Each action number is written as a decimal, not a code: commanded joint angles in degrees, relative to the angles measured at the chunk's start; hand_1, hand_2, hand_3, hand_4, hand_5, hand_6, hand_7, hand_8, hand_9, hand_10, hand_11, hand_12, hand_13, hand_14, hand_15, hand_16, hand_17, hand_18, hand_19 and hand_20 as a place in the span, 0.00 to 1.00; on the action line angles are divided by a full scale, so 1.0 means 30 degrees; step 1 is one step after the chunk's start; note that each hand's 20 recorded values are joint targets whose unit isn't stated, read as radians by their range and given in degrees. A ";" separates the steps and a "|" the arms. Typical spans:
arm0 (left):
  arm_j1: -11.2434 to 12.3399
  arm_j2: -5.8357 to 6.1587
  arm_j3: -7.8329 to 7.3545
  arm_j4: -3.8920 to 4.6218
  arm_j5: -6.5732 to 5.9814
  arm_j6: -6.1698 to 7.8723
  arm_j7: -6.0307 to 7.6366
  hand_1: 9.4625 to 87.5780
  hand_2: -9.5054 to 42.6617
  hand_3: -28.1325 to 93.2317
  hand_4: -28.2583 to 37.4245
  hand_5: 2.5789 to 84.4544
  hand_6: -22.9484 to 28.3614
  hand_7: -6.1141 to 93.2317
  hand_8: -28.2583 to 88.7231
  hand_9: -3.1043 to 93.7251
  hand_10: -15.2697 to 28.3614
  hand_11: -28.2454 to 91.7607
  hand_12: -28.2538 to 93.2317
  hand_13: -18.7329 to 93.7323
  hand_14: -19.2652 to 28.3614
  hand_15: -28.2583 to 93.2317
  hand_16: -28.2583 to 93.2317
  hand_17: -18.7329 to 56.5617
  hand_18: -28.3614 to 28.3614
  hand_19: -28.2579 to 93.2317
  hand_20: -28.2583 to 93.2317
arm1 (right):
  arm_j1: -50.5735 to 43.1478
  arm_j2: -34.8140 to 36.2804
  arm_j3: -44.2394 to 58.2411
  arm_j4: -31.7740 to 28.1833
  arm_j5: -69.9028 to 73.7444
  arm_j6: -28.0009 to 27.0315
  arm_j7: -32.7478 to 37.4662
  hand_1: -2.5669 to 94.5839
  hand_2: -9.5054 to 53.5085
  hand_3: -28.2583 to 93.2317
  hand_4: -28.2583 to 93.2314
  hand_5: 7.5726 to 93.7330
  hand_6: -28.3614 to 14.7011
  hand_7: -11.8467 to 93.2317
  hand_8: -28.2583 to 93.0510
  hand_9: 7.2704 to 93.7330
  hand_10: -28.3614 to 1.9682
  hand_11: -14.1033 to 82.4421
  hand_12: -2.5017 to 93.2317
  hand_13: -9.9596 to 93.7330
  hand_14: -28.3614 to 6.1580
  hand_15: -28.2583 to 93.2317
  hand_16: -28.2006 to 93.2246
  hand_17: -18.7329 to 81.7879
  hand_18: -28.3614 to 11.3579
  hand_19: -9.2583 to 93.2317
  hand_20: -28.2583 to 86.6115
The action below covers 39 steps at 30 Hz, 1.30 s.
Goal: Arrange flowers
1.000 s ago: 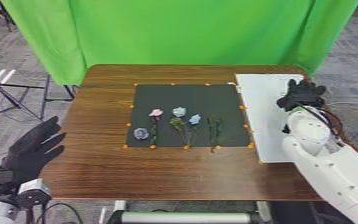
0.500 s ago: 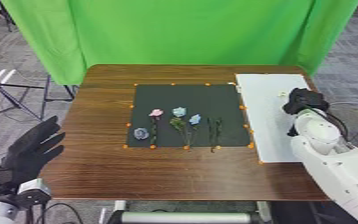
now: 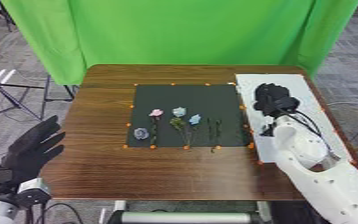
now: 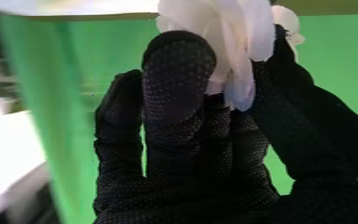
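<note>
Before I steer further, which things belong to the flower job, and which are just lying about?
Job:
- white flower, in the right hand
- pink flower, grey-blue flower, green sprigs, on the dark mat

Lying about:
- green curtain, behind the table
- tripod, left

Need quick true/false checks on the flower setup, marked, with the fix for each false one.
1. The right robot hand holds a white flower between thumb and fingers. True.
2. The white board lies left of the dark mat. False: it lies right of it.
3. The pink flower lies on the dark mat. True.
4. The left robot hand is curled round a stem. False: it is empty, fingers extended.
5. The right robot hand is over the white board. True.
6. The green stems lie left of the pink flower. False: they lie right of it.
</note>
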 commanded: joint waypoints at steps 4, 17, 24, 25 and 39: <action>-0.0172 0.0215 0.0087 0.0068 -0.0004 -0.0194 -0.0359 0.18 0.16 0.81 0.00 0.27 0.48 0.25 0.16 0.23 0.57 0.36 0.37 0.30 0.66 0.40 0.28 0.09 0.82 0.53 0.31 | 0.2712 -0.2711 -0.3170 0.1348 -0.1379 0.0678 -0.1393 0.54 0.00 0.93 0.00 0.68 0.71 0.62 0.22 0.88 0.75 0.36 0.56 0.87 0.85 0.61 0.56 0.49 0.28 0.84 0.64; -0.0006 0.0159 0.0100 0.0055 -0.0062 -0.0122 -0.0312 0.18 0.16 0.81 0.00 0.27 0.48 0.25 0.16 0.23 0.57 0.36 0.38 0.29 0.66 0.40 0.28 0.09 0.82 0.53 0.31 | 0.3419 -0.2776 -0.4243 0.2985 -0.3309 0.0938 -0.1238 0.54 0.00 0.92 0.00 0.67 0.71 0.63 0.22 0.86 0.76 0.35 0.56 0.85 0.86 0.59 0.58 0.46 0.29 0.82 0.64; -0.0123 0.0177 0.0127 0.0069 -0.0031 -0.0130 -0.0328 0.18 0.16 0.81 0.00 0.27 0.48 0.25 0.16 0.23 0.57 0.36 0.37 0.29 0.66 0.40 0.28 0.09 0.82 0.53 0.31 | 0.3360 -0.2915 -0.3907 0.3081 -0.3155 0.0083 -0.1234 0.49 0.00 0.89 0.00 0.61 0.71 0.63 0.22 0.81 0.75 0.34 0.55 0.80 0.83 0.60 0.57 0.43 0.29 0.80 0.65; -0.0134 0.0170 0.0117 0.0078 -0.0039 -0.0144 -0.0320 0.18 0.16 0.81 0.00 0.27 0.48 0.25 0.16 0.23 0.57 0.36 0.37 0.29 0.66 0.40 0.28 0.09 0.82 0.53 0.31 | 0.3353 -0.2867 -0.3931 0.3065 -0.3086 0.0165 -0.1271 0.48 0.00 0.89 0.00 0.60 0.70 0.62 0.22 0.80 0.75 0.34 0.54 0.79 0.82 0.61 0.56 0.42 0.29 0.80 0.65; -0.0006 0.0104 0.0033 0.0062 -0.0042 -0.0150 -0.0271 0.18 0.16 0.81 0.00 0.28 0.48 0.25 0.16 0.23 0.57 0.36 0.37 0.30 0.66 0.40 0.28 0.09 0.82 0.53 0.31 | 0.2867 -0.2616 -0.2805 0.2064 -0.2669 -0.2415 -0.1350 0.33 0.00 0.94 0.00 0.55 0.70 0.52 0.08 0.61 0.64 0.53 0.30 0.68 0.70 0.65 0.44 0.36 0.25 0.78 0.67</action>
